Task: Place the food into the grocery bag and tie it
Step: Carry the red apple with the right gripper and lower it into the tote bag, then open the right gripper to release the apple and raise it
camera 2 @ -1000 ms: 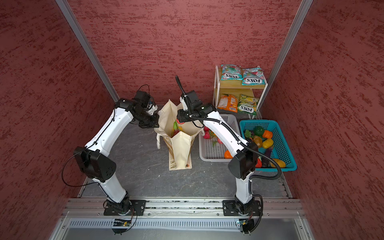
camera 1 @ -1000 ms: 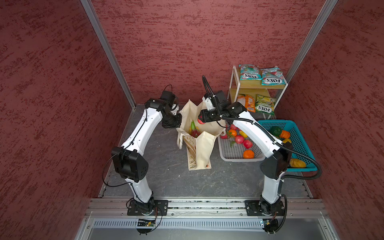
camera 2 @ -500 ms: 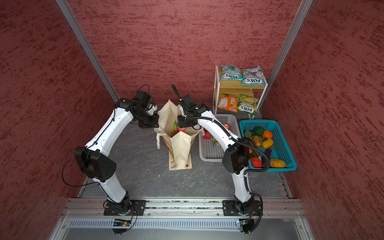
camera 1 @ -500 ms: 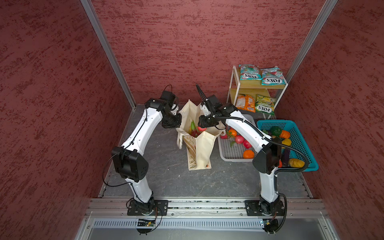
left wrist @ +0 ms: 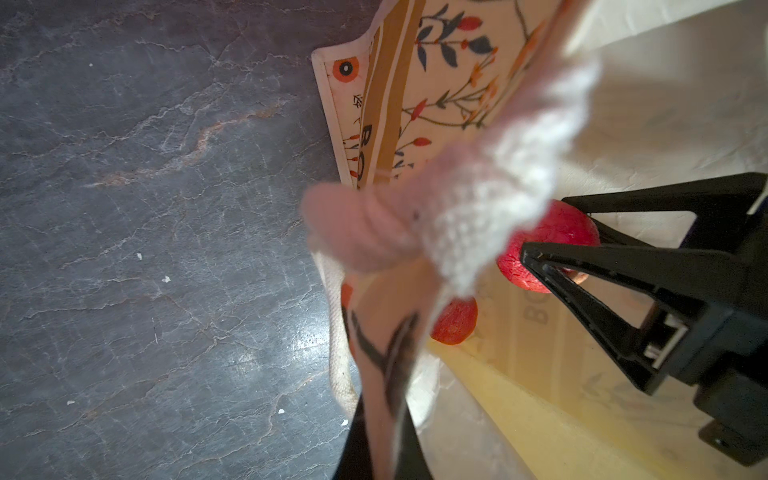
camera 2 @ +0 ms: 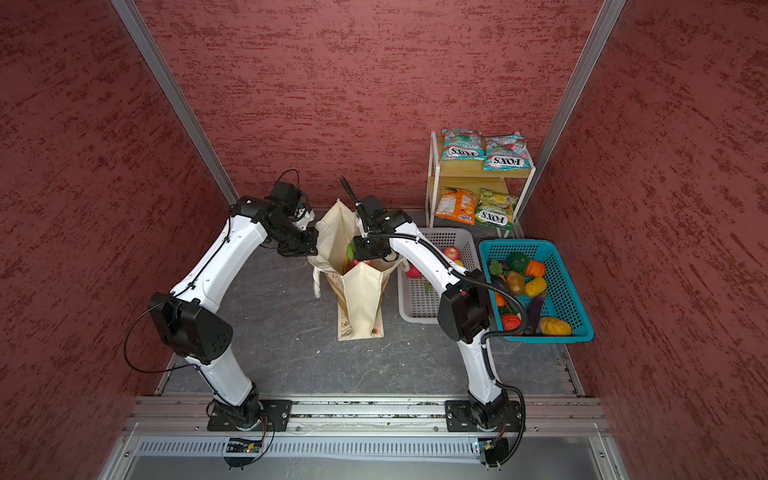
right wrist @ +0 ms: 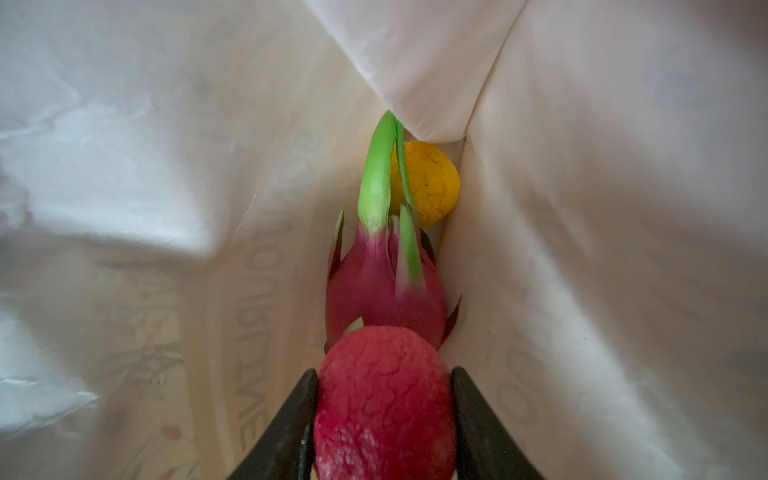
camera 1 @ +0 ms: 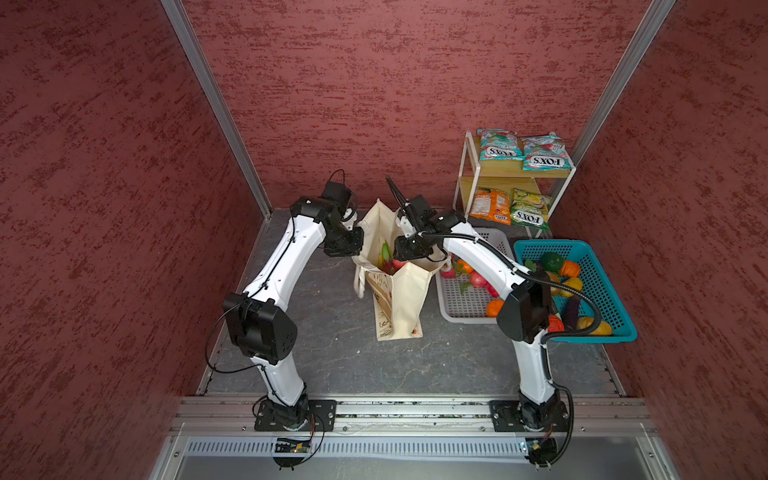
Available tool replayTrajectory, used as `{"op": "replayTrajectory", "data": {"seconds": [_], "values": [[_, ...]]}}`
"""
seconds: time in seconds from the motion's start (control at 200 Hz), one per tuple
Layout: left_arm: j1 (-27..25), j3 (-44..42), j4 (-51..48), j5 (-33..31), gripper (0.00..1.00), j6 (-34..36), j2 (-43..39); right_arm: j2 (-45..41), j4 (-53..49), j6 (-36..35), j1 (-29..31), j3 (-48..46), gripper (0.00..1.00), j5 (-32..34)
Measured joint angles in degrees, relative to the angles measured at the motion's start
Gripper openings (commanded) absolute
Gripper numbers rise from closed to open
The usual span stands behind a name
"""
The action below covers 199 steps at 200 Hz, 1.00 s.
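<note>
Both top views: even, diffuse overhead light and sharp focus throughout; the dark grey veined floor (camera 1: 332,357) carries soft arm shadows. Left wrist view: 1 white glare patch on the floor; the cream floral canvas bag (left wrist: 436,83) blurs heavily where its edge nears the lens. Right wrist view: warm light glows through the bag walls; the rough red round fruit (right wrist: 384,415) is soft, the pink dragon fruit with green tips (right wrist: 382,286) sharper.
</note>
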Motion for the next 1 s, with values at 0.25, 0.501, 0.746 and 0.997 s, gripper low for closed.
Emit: {"op": "replayTrajectory", "data": {"seconds": [0.25,0.501,0.746,0.997], "values": [[0.0,0.94,0.0,-0.09,0.0,0.02,1.01,2.05,0.04,1.66,0.0,0.02,0.33,-0.37],[0.11,1.11,0.0,-0.07,0.0,0.11,1.16,2.08,0.22,2.43,0.0,0.02,0.53,-0.15],[0.57,1.11,-0.02,0.35,0.0,0.94,1.16,1.92,0.33,2.75,0.02,0.72,0.98,1.79],[1.2,1.29,-0.02,1.6,0.0,1.86,1.16,-3.43,0.68,3.5,0.07,5.64,0.99,6.34]]}}
